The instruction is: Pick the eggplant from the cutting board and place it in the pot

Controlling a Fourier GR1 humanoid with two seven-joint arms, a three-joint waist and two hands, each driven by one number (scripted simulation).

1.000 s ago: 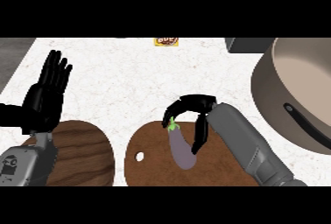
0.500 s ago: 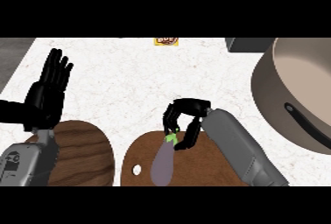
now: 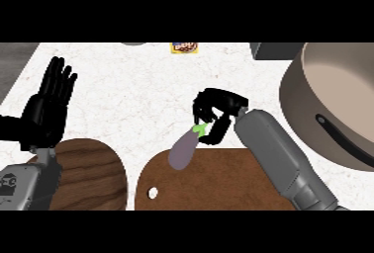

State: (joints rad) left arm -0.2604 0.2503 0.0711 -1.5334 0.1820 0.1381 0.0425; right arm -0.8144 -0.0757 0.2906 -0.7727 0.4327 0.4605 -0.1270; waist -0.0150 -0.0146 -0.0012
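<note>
Cutting board (image 3: 219,183): brown wood, matt, faint grain. Round board (image 3: 91,173) beside it: darker wood, visible grain. Desk (image 3: 139,94): white speckled stone look, matt. Pot (image 3: 329,99): beige, smooth, dull sheen. Eggplant (image 3: 182,149): smooth purple skin.

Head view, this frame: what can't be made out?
- Pot: cut off by the right edge; inside only partly in view.
- Eggplant stem end: covered by the right hand fingers.
- Yellow item at top: too small to identify.
- Cutting board: cut off below.

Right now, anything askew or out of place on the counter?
Only the eggplant: gripped at its stem end by the right hand, it hangs tilted, half past the cutting board edge. Nothing spilled or damaged.
</note>
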